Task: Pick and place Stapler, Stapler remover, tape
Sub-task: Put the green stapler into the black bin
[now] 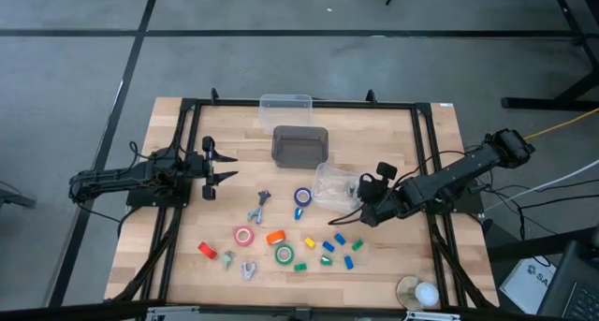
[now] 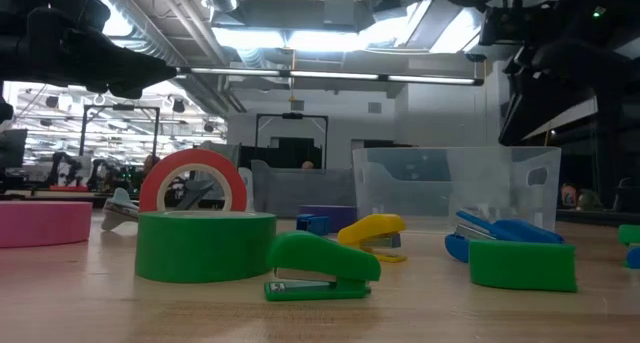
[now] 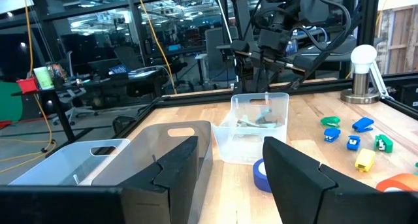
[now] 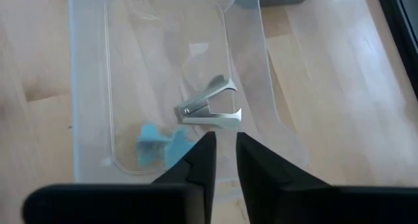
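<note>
The right hand (image 4: 222, 152) hovers over the clear bin (image 4: 91, 87), its fingers parted a crack and empty; the staple remover (image 4: 212, 106) lies inside. Lowering could snag the bin's rim and tip it. The left hand (image 3: 228, 178) waits open above the tabletop (image 1: 187, 265).

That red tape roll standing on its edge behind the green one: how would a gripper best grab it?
From above, I'd guess: one finger on each flat side of the red tape roll, pinching across its width. It stands upright, so the hole faces sideways.
</note>
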